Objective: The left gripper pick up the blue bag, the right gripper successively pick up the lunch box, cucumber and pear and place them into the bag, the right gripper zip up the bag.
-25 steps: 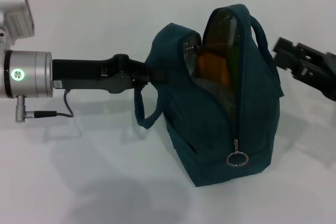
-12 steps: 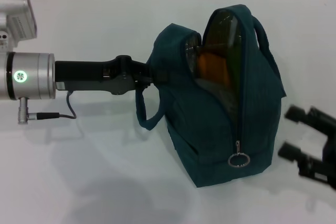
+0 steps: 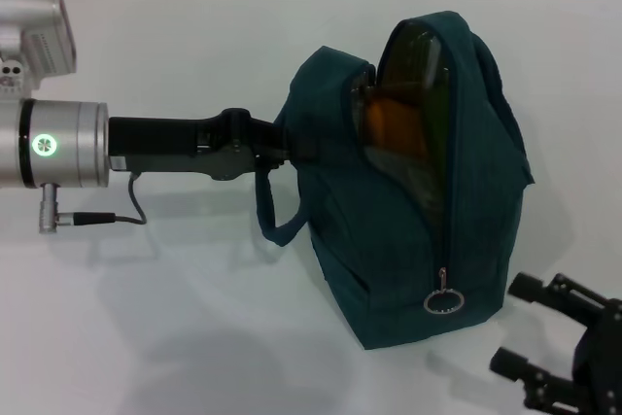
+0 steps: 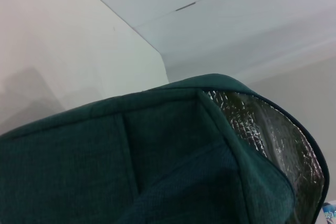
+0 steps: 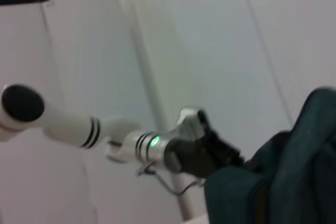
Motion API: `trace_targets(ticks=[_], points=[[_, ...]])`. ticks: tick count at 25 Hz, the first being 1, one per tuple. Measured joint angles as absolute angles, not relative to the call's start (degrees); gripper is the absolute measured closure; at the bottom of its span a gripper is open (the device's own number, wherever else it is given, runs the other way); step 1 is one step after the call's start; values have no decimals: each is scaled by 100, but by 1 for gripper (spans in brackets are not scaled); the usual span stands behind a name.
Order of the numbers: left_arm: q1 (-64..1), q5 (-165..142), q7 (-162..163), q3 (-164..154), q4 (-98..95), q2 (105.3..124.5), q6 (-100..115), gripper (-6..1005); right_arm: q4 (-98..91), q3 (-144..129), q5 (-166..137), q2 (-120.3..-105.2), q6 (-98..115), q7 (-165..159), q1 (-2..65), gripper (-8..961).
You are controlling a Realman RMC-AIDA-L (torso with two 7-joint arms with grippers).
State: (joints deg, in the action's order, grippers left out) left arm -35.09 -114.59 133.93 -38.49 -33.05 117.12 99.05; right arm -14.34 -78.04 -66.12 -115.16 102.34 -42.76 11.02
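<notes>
Bag-zipping is what remains: the right gripper, fingers spread and empty, hovers at the table's near right corner beside the zip ring. The left gripper clamps the standing blue bag, mid-table; something orange shows inside.

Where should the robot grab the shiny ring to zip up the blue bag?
Probably the metal ring zip-pull hanging low on the blue bag. The right end effector, open nearby, could come from the front, pinch the ring across its flat sides, then pull up the zip line.
</notes>
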Motion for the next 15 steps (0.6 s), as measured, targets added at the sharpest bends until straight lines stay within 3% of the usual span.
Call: trace_targets(ticks=[15], points=[[-3480,-11453,13317,-3850,-3305,11748,9905,957,-1493,-8198,-6740,-11572,9498,-4333,1531,170]])
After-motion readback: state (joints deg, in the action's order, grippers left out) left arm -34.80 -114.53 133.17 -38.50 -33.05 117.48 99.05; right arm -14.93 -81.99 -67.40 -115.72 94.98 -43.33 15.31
